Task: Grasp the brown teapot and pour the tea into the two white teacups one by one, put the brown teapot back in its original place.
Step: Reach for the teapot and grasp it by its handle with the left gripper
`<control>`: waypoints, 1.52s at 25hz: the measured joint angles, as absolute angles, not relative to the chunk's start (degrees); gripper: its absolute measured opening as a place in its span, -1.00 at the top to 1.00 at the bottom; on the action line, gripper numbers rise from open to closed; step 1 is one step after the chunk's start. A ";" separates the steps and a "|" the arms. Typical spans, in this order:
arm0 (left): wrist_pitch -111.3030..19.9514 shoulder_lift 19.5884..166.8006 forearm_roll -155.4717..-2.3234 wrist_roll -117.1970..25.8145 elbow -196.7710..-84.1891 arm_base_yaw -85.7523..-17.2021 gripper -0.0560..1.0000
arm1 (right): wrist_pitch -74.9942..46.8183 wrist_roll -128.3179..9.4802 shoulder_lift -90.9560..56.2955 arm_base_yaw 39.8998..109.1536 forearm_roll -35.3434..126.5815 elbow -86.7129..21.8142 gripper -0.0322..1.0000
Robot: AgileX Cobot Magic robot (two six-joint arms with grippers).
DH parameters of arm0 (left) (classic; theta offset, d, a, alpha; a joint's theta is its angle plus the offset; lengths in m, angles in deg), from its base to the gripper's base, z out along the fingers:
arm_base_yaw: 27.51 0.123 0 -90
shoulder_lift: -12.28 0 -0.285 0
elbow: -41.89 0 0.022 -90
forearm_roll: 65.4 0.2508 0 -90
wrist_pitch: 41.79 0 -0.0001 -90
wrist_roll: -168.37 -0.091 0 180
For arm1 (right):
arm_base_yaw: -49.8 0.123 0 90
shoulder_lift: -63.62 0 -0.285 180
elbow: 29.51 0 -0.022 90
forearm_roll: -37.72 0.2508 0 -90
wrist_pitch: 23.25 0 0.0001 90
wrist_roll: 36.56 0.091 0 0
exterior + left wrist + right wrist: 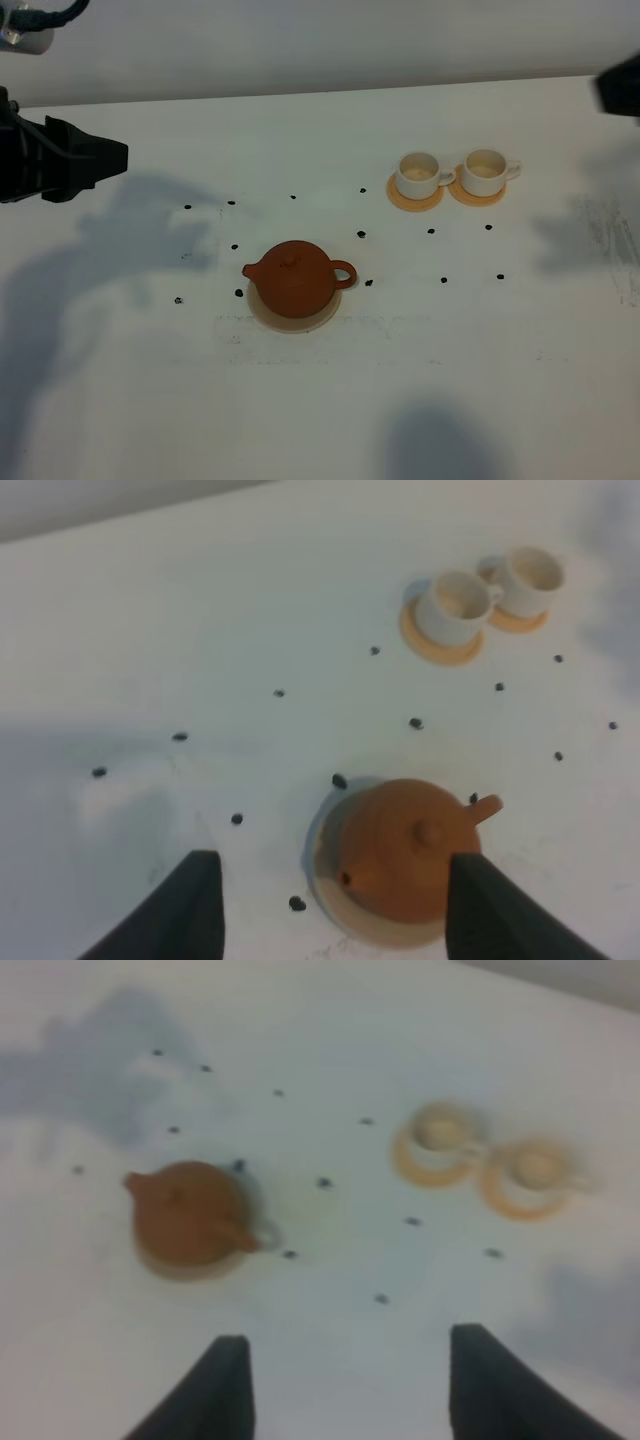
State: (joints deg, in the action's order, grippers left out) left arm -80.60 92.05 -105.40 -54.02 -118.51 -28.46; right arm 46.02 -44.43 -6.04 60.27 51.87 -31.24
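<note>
The brown teapot (297,278) stands on its pale tan disc (262,312) at the table's middle, spout to the left and handle to the right. The two white teacups (418,175) (487,172) sit side by side on orange coasters (404,200) at the back right. My left gripper (105,158) hovers far left, well apart from the teapot. In its wrist view, the left gripper (333,860) is open, with the teapot (405,850) below and the cups (455,605) beyond. My right gripper (350,1345) is open over bare table; the teapot (190,1215) and cups (440,1130) lie ahead of it.
Several small black marks (361,234) dot the white table (150,400) around the teapot and in front of the cups. The right arm (622,85) shows only as a dark shape at the far right edge. The table's back edge runs behind the cups.
</note>
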 joint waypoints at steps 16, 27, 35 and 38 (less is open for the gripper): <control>-81.53 103.95 -101.05 -45.57 -124.56 -34.72 -0.04 | 47.05 -37.81 27.77 60.27 45.86 -12.38 0.10; -84.21 111.41 -91.03 -44.16 -134.57 -44.45 -0.03 | 47.05 -36.56 46.57 60.27 45.71 7.01 0.10; -82.84 116.32 -85.41 -42.18 -142.34 -51.81 -0.03 | 47.12 -36.56 55.67 60.27 41.57 11.26 0.10; -82.83 118.76 -85.16 -42.13 -144.91 -53.26 -0.03 | 47.12 -36.56 56.17 60.27 41.30 11.30 0.10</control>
State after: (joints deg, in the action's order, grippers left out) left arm -82.83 118.76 -85.16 -42.13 -144.91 -53.26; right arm 47.12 -36.56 56.17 60.27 41.30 11.30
